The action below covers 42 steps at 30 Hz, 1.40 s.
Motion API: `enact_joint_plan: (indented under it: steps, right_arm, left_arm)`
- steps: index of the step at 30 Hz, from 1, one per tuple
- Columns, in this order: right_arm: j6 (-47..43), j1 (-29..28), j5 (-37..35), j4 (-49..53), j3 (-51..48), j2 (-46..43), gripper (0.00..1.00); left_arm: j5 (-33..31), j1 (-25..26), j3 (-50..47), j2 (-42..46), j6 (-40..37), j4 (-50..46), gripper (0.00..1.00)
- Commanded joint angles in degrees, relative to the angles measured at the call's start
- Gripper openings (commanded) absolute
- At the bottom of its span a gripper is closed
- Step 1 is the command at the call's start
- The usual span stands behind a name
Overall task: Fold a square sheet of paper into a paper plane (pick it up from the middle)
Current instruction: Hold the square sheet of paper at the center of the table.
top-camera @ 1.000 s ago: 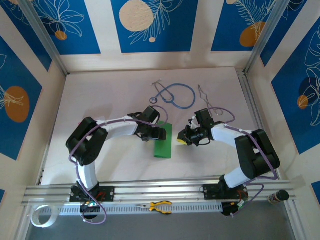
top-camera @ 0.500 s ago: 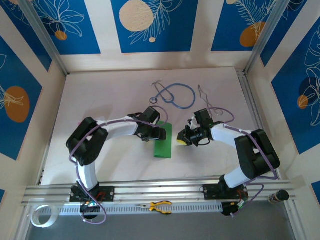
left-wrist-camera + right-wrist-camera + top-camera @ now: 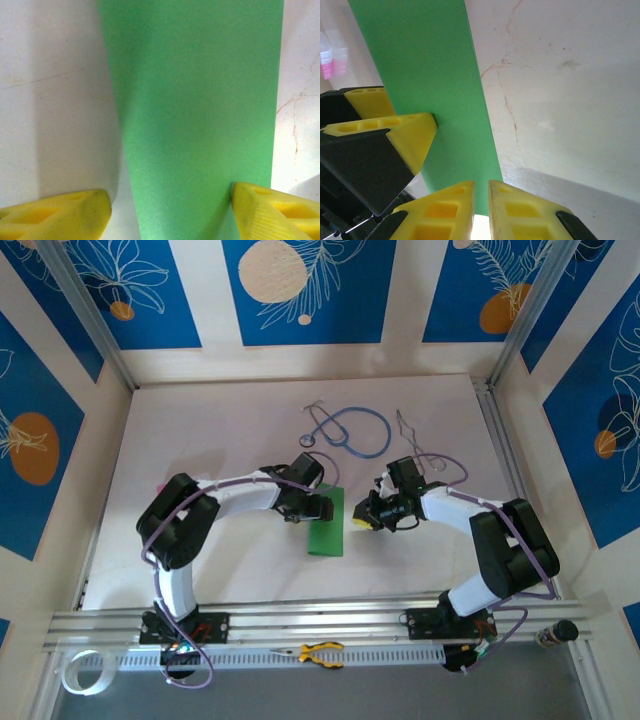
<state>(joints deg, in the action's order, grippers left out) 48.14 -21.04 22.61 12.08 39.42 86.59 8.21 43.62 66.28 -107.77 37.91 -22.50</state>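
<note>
folded green paper sheet [image 3: 326,525] looks light, limp, easily creased; pinch an edge mid-length. left gripper [image 3: 170,205] is open wide, one finger on it, the other off its left edge, right gripper [image 3: 481,192] nearly closed.

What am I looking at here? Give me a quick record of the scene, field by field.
paper: green paper, a narrow strip lying on the table
left jaws: open, one finger on the strip, the other beside its left edge
right jaws: nearly closed at the strip's edge; grip unclear
other things: blue stethoscope farther back, yellow-handled pliers on the near rail
</note>
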Motion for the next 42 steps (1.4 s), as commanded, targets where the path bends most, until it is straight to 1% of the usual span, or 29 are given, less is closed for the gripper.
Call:
enact_joint_plan:
  steps: [1,7,14,20,21,23,25,27,33,42]
  right_arm:
    - [0.0,-0.5,0.1,1.6,1.5,0.9,0.16]
    - [0.0,-0.4,0.2,1.6,1.5,0.9,0.16]
    - [-0.2,-0.5,0.1,2.0,1.6,0.8,0.16]
    - [-0.4,-0.6,1.7,0.5,1.6,1.0,0.15]
    - [-0.3,-0.7,2.1,0.0,1.6,1.1,0.15]
    - [-0.5,-1.0,3.1,-1.3,1.8,1.7,0.08]
    - [-0.4,-1.5,3.4,-1.8,2.3,2.7,0.05]
    - [-0.4,-2.1,3.0,-1.6,3.2,3.7,0.03]
    - [0.9,-2.6,-0.6,-0.8,3.3,4.1,0.03]
    - [0.8,-2.3,-2.3,0.6,2.5,2.7,0.04]
  left_arm:
    - [-2.4,0.7,-2.5,-6.1,-2.3,-3.3,0.72]
    - [-2.8,0.7,-1.7,-6.8,-3.4,-4.2,0.71]
    - [-2.5,0.7,-1.6,-7.3,-2.7,-3.7,0.71]
    - [-2.6,0.7,-1.6,-7.3,-2.2,-3.6,0.71]
    - [-2.5,0.7,-1.7,-7.2,-2.1,-3.4,0.71]
    - [-2.4,0.7,-1.8,-7.3,-2.0,-3.2,0.71]
    - [-2.2,0.7,-1.6,-7.3,-2.1,-3.3,0.71]
    - [-2.5,0.7,-1.7,-7.3,-1.9,-3.4,0.71]
    - [-1.7,0.7,-1.8,-7.2,-0.8,-2.3,0.72]
    - [-1.7,0.8,-1.8,-7.7,-0.8,-2.0,0.73]
